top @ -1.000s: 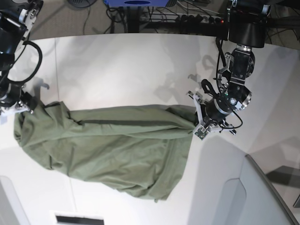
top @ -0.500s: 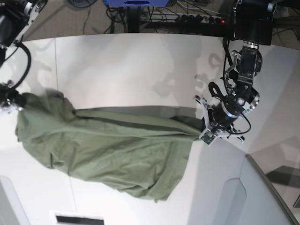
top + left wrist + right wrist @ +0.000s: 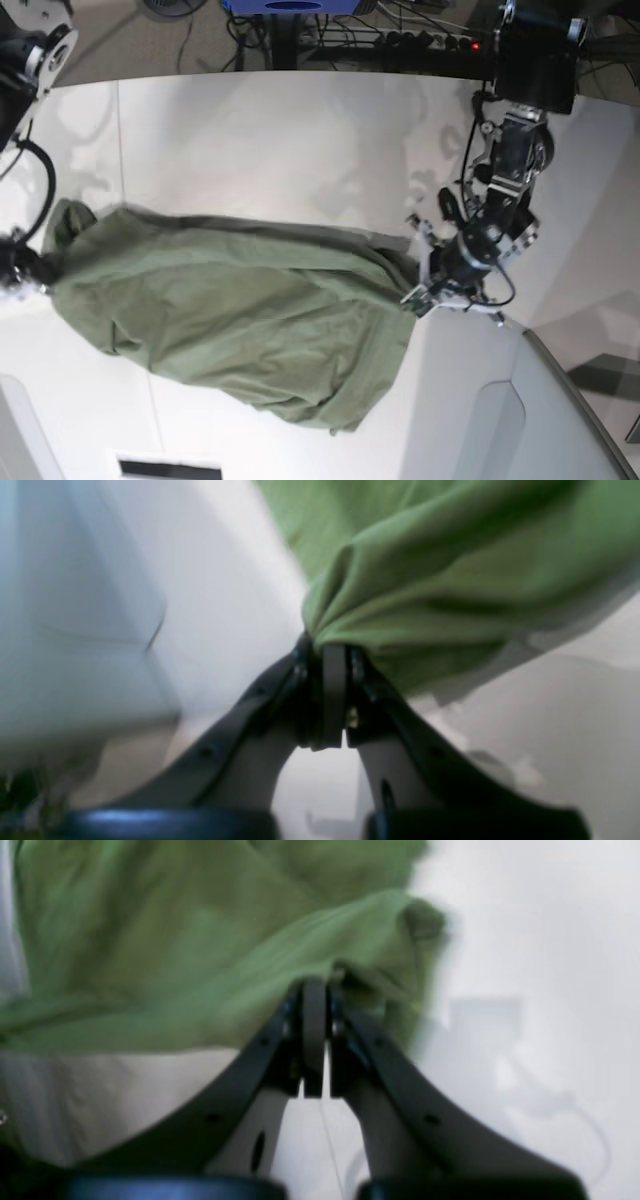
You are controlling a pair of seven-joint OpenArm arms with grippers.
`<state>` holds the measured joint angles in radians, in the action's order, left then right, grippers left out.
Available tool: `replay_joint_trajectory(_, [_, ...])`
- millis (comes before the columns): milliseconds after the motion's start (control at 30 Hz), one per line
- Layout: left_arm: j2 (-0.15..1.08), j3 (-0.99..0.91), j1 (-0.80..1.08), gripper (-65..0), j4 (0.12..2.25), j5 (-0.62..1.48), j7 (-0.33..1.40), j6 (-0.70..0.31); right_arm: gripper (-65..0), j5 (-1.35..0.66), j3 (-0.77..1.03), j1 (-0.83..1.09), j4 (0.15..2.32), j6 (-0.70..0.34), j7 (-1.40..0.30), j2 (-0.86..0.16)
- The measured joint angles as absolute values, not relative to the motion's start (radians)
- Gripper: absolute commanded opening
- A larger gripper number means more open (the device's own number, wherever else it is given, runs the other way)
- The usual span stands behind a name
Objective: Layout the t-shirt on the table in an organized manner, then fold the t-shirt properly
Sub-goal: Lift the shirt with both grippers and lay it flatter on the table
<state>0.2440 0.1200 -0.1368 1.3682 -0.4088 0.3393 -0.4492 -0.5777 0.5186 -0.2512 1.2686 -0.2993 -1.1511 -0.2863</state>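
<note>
Because each gripper pinches one end of the shirt (image 3: 240,320), the cloth lies stretched in a long band across the table (image 3: 280,140), which I judge to be a pull to spread it flat before any fold. The left gripper (image 3: 334,652) has its jaws pressed together on a bunched corner of the shirt, and the folds fan out from that pinch. The right gripper (image 3: 314,990) also has its jaws together, with a small tuft of the shirt caught at the tips. From above, the shirt is not flat: the near side hangs in a loose rounded lump toward the near edge of the table, so the layout is, I think, far from finished.

Several things are hard to make out. Both wrist views are blurred, so it is unclear which part of the shirt each gripper holds. The collar and sleeves do not show clearly anywhere. In the base view the right gripper (image 3: 18,275) is half cut off at the edge of the picture, beside the shirt's end, and the left gripper (image 3: 428,283) is partly covered by its own wrist.
</note>
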Motion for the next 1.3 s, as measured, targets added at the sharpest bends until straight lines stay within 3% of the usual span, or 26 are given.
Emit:
replay_joint_trajectory(200, [0.212,0.113,-0.255,-65.0,1.253,-0.418,0.346,-0.445,-65.0,-0.558,0.381,-0.409,1.007,-0.291,-1.009,-0.368])
replay_joint_trajectory(433, [0.203,0.183,-0.437,-65.0,1.132,-0.416,0.343,-0.445,-65.0,-0.563,0.246,-0.598,0.871,-0.294,-0.862,-0.42])
replay_joint_trajectory(700, [0.149,0.15,-0.665,-65.0,1.087,-0.415,0.351,-0.448,-65.0,-0.569,0.149,-0.79,0.863,-0.295,-0.749,-0.472])
replay_joint_trajectory(833, [0.148,0.147,-0.762,-65.0,1.179,-0.415,0.467,-0.443,-65.0,-0.566,0.149,-0.866,0.938,-0.288,-0.748,-0.524])
replay_joint_trajectory(967, [0.154,0.15,-0.703,-65.0,1.341,-0.411,0.49,-0.44,-65.0,-0.575,0.163,-0.813,1.165,-0.289,-0.847,-0.557])
replay_joint_trajectory(1067, [0.199,0.159,-0.54,-65.0,1.391,-0.406,0.497,-0.449,-65.0,-0.588,0.222,-0.639,1.318,-0.297,-0.923,-0.541])
replay_joint_trajectory(1300, [0.247,0.159,-0.275,-65.0,1.496,-0.409,0.494,-0.445,-65.0,-0.57,0.412,-0.273,1.426,-0.287,-0.946,-0.42])
